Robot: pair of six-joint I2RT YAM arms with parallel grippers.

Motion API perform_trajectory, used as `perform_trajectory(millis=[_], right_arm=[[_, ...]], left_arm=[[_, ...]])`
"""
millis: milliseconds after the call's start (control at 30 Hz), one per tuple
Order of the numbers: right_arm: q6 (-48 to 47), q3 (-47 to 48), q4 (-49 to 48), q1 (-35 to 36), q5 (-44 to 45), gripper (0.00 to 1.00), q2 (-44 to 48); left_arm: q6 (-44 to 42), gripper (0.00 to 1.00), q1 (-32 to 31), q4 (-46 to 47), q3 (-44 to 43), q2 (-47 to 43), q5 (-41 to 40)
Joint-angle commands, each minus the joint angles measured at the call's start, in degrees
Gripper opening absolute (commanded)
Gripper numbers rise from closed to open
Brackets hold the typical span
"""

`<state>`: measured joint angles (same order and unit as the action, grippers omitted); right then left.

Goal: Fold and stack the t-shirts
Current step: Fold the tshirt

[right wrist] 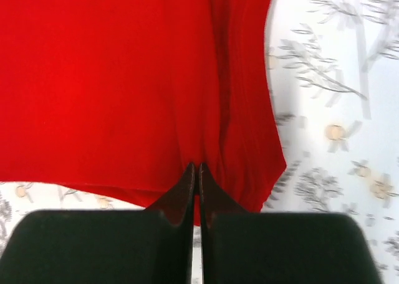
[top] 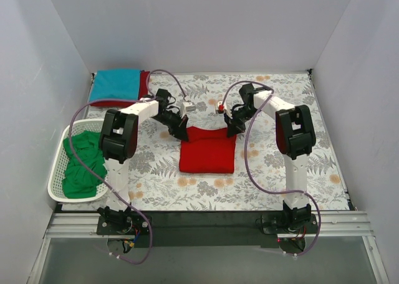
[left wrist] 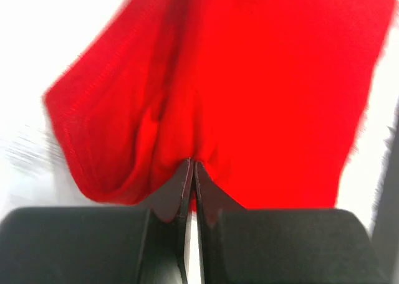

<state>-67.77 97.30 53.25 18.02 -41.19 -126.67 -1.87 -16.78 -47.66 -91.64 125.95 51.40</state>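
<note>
A bright red t-shirt (top: 207,150) lies folded in the middle of the table. My left gripper (top: 182,132) is shut on its far left corner; the left wrist view shows the cloth (left wrist: 249,91) pinched between the tips. My right gripper (top: 231,130) is shut on its far right corner; the right wrist view shows the cloth (right wrist: 124,78) clamped the same way. A teal blue t-shirt (top: 115,85) lies folded on a darker red t-shirt (top: 144,81) at the far left corner. A green t-shirt (top: 84,162) lies crumpled in the white basket (top: 57,172).
The table wears a floral cloth (top: 280,165). The small wrist cameras on my grippers show behind the red shirt, between the arms. Grey walls close in the left, back and right sides.
</note>
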Motion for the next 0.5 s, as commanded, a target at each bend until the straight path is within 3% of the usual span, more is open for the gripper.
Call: perform_trajectory(millis=[0,233,467], right_arm=[[-3.7,-6.0,1.9,2.6,0.9,0.01,5.7],[-3.7,-16.3,2.3,3.8,0.1,0.01,17.0],[-3.2,-11.3,8.3,2.7,-2.5,0.01,23.2]], left_arm=[[-1.1,0.00,-0.6,-2.7,7.9,-10.5,-0.6],[0.9,0.00,-1.9,-5.9,17.6,-24.0,2.4],[0.0,0.00,-1.9,-11.4,6.7,-24.2,4.9]])
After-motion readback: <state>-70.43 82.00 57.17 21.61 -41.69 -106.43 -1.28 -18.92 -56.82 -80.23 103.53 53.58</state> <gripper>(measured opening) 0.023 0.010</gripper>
